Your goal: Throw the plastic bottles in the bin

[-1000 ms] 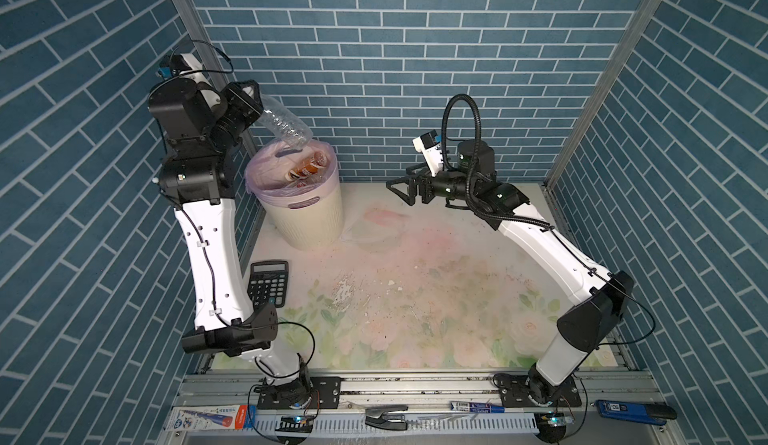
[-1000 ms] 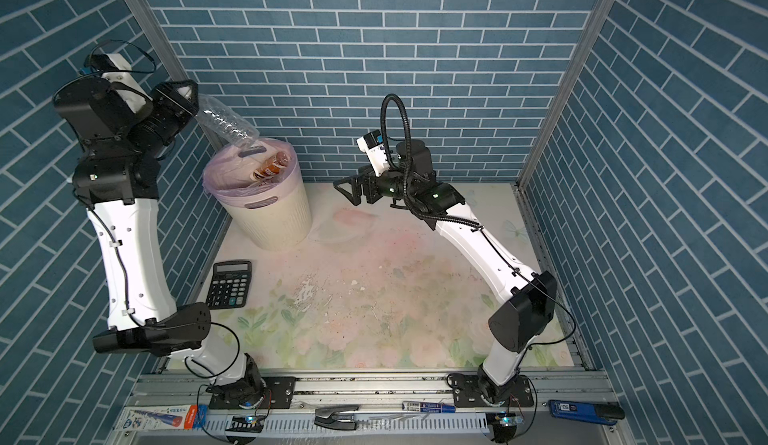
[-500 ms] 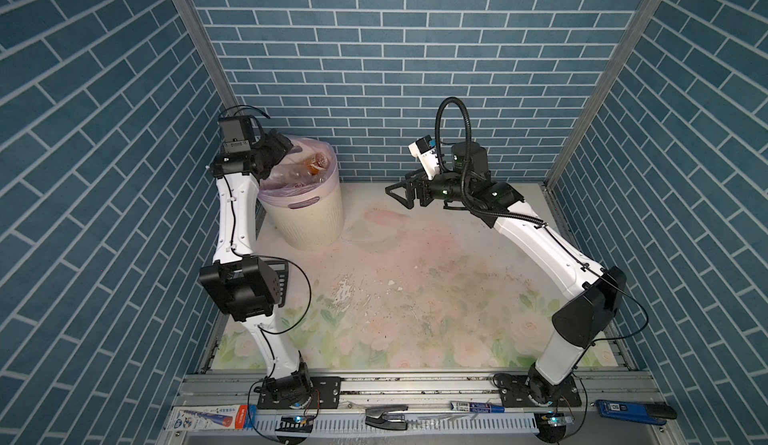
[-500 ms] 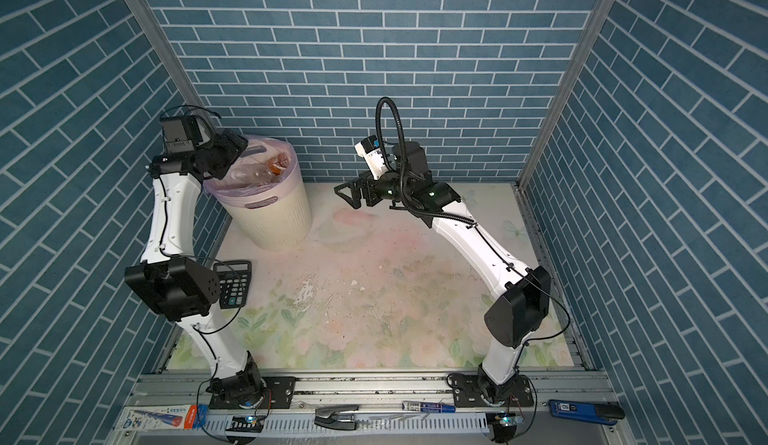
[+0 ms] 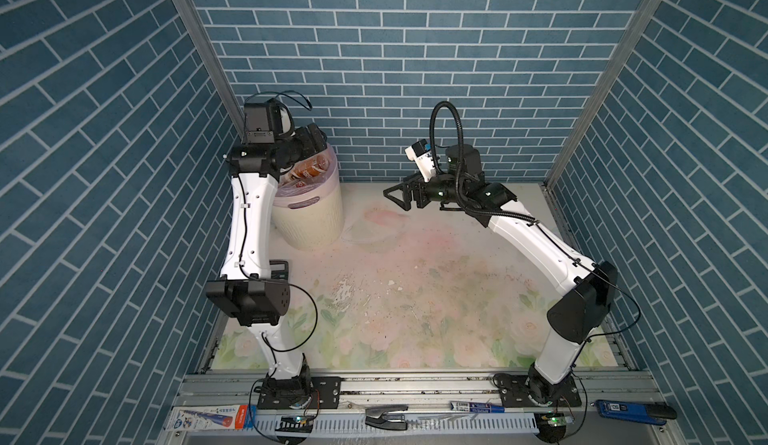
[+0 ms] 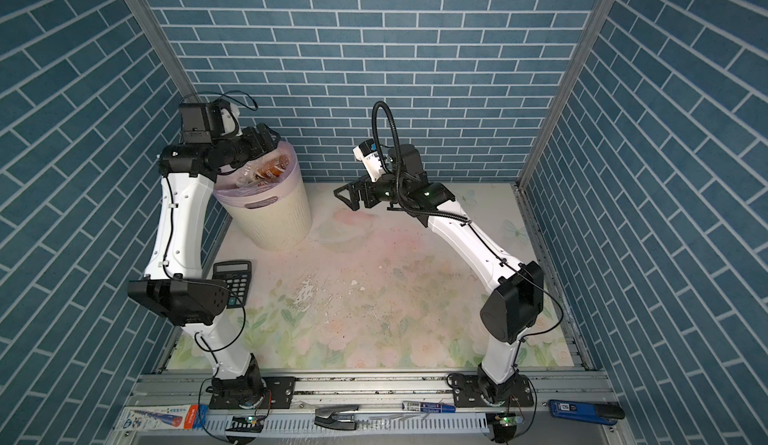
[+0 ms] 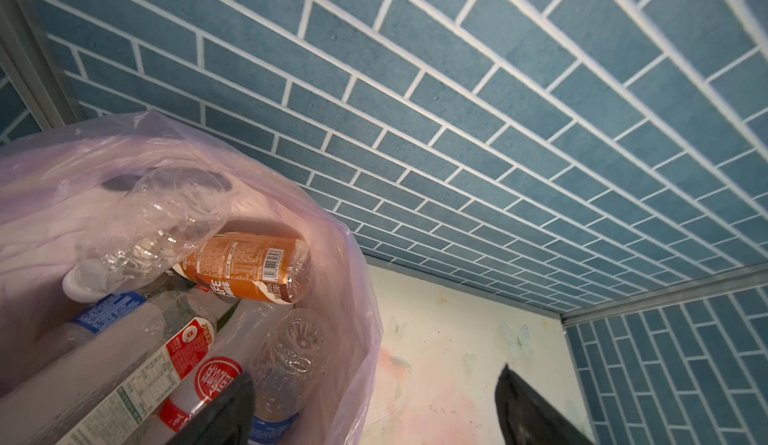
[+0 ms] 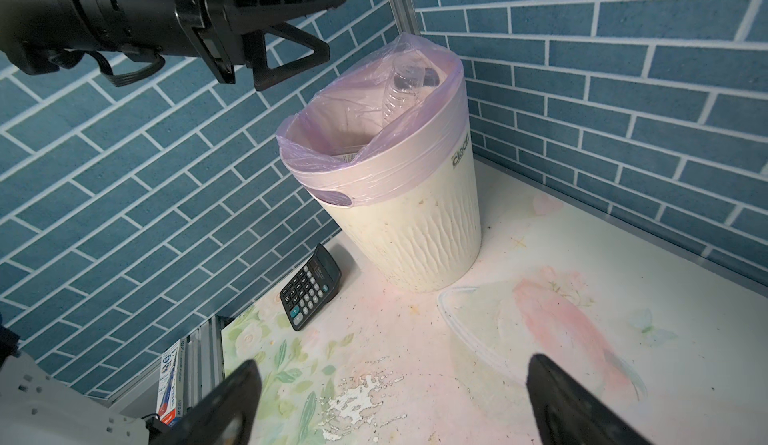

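Between blue brick-pattern walls [image 5: 415,68], a floral-print desk [image 5: 436,280] carries the bin [image 5: 309,222], a cream ribbed basket lined with a pink bag [image 8: 365,164], set in a back corner in both top views. The left arm [image 5: 249,222] rises beside the bin and holds the left tool [image 8: 334,23] just above its rim, jaws released and empty. The right arm [image 5: 536,247] reaches in from the bin's opposite side, its right tool [image 5: 397,191] well apart from the bin and pointed toward it, jaws spread wide on nothing. Inside the bin lie the plastic bottles [image 7: 291,347]: a crumpled clear bottle [image 7: 166,222] tops the heap against the bag, a brown-labelled bottle [image 7: 245,264] lies on its side just under it, and a white bottle with a red label [image 7: 183,351] and a blue-labelled bottle [image 7: 108,310] sit lower. A black calculator [image 8: 311,287] lies on the desk near the bin's foot.
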Controlling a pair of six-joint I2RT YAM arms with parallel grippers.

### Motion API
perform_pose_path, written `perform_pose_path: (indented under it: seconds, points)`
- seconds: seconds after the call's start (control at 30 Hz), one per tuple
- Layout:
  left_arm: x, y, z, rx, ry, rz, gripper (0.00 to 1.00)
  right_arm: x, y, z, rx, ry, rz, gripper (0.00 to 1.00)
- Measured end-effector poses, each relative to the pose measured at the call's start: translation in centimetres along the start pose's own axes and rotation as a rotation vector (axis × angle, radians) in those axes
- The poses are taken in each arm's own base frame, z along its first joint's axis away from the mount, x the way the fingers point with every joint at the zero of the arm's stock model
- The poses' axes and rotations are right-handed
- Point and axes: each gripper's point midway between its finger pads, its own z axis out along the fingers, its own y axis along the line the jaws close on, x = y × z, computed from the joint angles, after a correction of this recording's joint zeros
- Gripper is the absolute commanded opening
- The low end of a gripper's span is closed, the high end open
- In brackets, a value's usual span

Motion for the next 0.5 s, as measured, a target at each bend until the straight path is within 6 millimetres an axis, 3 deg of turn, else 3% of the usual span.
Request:
perform_pose_path:
  seconds: [0.3, 0.5]
  points:
    - [6.4, 0.2, 5.4, -0.098, 0.219, 0.188, 0.71, 0.0, -0.4, 0.0, 0.025, -0.004, 0.0, 0.99]
    - [8.9, 0.7, 7.1, -0.135, 0.299, 0.246, 0.56, 0.1, -0.5, -0.2, 0.033, -0.003, 0.002, 0.99]
